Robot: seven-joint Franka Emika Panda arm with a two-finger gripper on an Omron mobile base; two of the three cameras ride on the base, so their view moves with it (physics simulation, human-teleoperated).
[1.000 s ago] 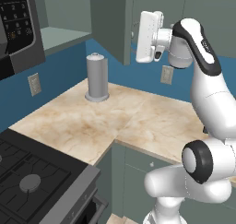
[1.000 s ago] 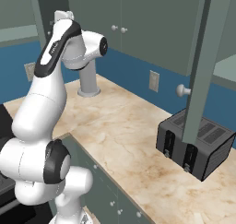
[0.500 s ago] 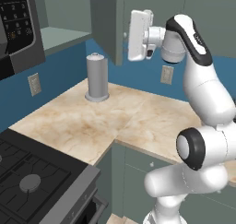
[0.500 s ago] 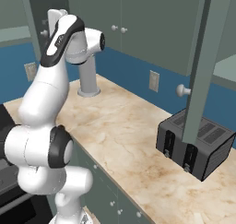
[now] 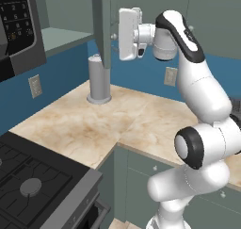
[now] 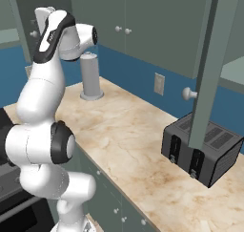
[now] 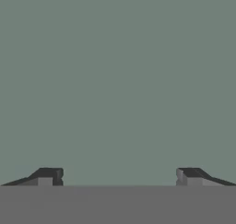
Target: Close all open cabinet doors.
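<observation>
Looking forward and down from behind, left and right, both sharing the counter (image 5: 141,124) corner and grey canister (image 6: 91,76). Hand view pressed close against a flat grey-green cabinet door (image 7: 118,80).

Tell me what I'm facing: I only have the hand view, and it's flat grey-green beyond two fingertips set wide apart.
Observer: That is an open cabinet door. The left base view shows it edge-on, swung out over the counter, with the gripper close against its face; I can't confirm contact.
Operator: Is it the only door open?
Observer: No. The right base view shows a second open door, swung out above a black toaster.
Operator: Anything under the first door?
Observer: A grey canister stands upright on the counter, just below the door's lower edge.
</observation>
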